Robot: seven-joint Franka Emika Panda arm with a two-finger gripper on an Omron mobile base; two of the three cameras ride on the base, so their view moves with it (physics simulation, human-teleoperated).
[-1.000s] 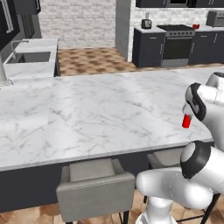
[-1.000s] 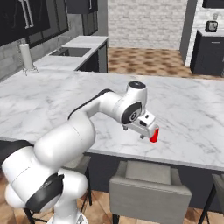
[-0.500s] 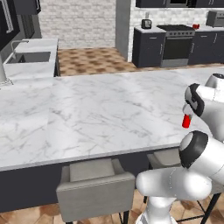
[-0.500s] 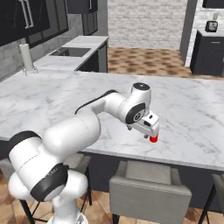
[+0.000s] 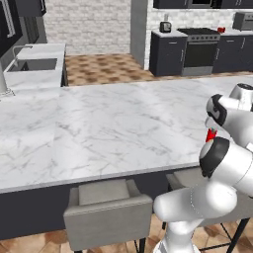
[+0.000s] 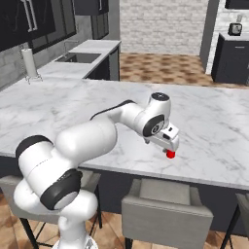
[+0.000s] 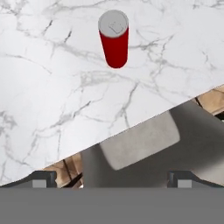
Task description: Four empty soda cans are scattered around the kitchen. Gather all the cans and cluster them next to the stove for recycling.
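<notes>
One red soda can (image 7: 114, 39) with a silver top stands upright on the white marble island (image 7: 52, 87), close to its front edge. From the right base view, my gripper (image 6: 169, 145) hangs just above this can (image 6: 170, 154). In the hand view the two fingertips (image 7: 43, 177) stand wide apart and open, with nothing between them, and the can lies ahead of them. In the left base view my own arm half hides the can (image 5: 211, 134). The black stove (image 5: 200, 47) stands far back at the right, with a small red thing (image 5: 222, 30) on the counter beside it.
Grey stools (image 6: 165, 214) (image 5: 108, 207) are tucked under the island's front edge. A sink (image 5: 29, 64) sits in the far left counter, with a paper towel roll (image 6: 29, 63) near it. A small toaster (image 5: 165, 27) stands left of the stove.
My elbow has risen and the hand has shifted slightly over the can. The can has stayed in place and the gripper has stayed open.
</notes>
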